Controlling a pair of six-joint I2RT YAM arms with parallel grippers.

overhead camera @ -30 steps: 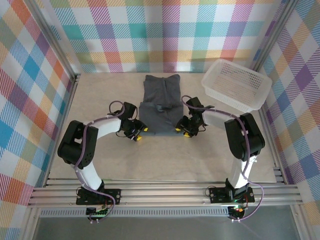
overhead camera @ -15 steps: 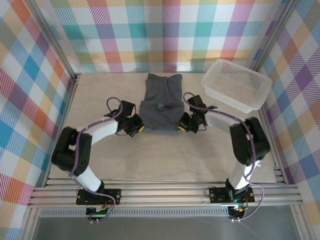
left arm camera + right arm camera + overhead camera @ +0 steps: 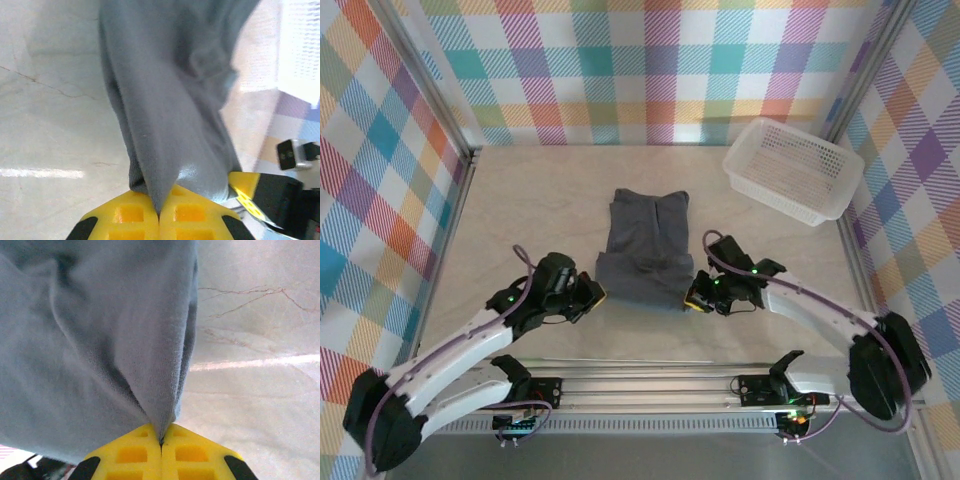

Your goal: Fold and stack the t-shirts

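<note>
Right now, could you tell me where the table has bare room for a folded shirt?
Bare table lies between the left wall and the t-shirt, and behind it along the back wall. Crowded: the shirt's near corners, pinched by the left gripper and right gripper, and around the basket.

Left arm [image 3: 465, 340]: laid low, elbow at the near left corner, forearm running diagonally in toward the centre.
Left gripper [image 3: 592, 295]: jaws pressed together, pinching the near left corner of the t-shirt [image 3: 645, 250].
Right arm [image 3: 820, 310]: laid low, elbow at the near right, forearm reaching left toward the centre.
Right gripper [image 3: 695, 300]: jaws pressed together, pinching the near right corner of the t-shirt.
Grippers, relation: facing each other, apart, level in depth.
</note>
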